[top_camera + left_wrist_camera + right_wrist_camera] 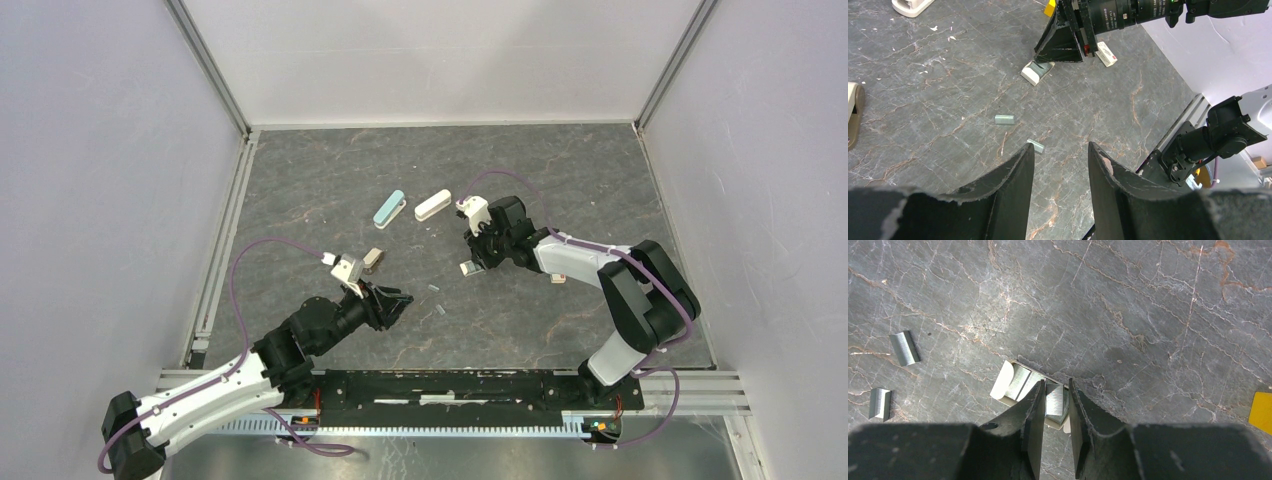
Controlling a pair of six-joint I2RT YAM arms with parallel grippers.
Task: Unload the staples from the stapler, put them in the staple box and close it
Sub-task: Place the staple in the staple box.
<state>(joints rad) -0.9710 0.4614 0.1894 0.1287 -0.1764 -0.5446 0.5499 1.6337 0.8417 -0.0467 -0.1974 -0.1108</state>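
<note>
A small white tray [1002,381] holds grey staple strips and lies under my right gripper [1055,386]. The jaws are nearly closed around one staple strip [1054,400] in the tray. In the top view the right gripper [470,260] is over the tray [467,269] at mid table. Two loose staple strips [904,347] [880,403] lie left of it; they also show in the left wrist view [1004,119] [1036,146]. My left gripper [1060,147] is open and empty, just short of the nearer strip. A teal stapler [389,209] and a white stapler [432,205] lie further back.
A tan oblong item [373,260] lies beside the left wrist. A yellow cube [1262,412] and a small white box with a red mark [1107,53] sit to the right of the right gripper. Metal rails run along the table's left and right edges.
</note>
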